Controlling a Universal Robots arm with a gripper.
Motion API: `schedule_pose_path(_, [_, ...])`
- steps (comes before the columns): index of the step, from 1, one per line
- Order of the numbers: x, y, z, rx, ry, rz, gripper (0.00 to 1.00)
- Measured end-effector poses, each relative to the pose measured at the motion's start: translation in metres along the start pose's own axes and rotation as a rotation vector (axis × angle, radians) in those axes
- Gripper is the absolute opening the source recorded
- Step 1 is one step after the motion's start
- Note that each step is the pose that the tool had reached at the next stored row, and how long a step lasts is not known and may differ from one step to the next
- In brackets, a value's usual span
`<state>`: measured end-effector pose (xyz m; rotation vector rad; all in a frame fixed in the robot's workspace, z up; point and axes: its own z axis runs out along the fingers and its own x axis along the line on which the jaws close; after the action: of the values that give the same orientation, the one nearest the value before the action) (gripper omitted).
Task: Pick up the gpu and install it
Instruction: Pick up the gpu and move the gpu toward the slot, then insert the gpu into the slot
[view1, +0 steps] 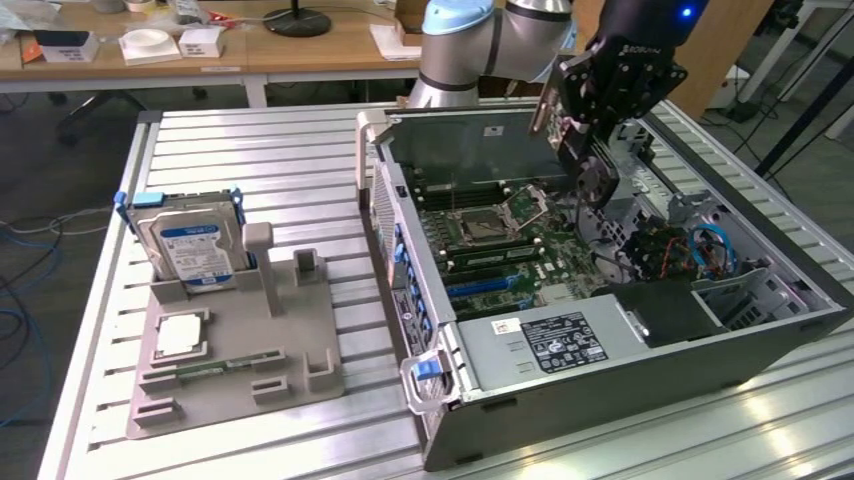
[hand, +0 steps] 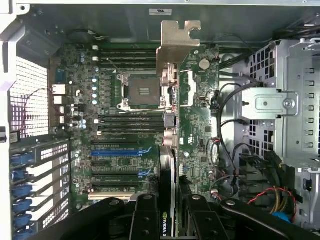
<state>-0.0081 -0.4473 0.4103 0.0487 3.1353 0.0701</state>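
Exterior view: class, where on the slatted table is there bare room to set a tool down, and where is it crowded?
Free: the slatted table between the hard drive and its far edge, and the strip between the grey holder and the computer case. Crowded: inside the case, where the pincer holds the gpu.

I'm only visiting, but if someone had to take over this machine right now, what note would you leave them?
Gripper: shut on the gpu, holding it edge-on.
Gpu: in the air over the motherboard inside the open case.
Hard drive: standing in the grey stand on the exterior view's left.
Done: gpu picked up.
Left: gpu is not yet seated; the blue slots are bare.
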Motion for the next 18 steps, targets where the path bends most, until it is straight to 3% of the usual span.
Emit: schedule_pose_path(18, [-0.0005,0.0,0.0,0.0,0.0005,-0.012,0.26])
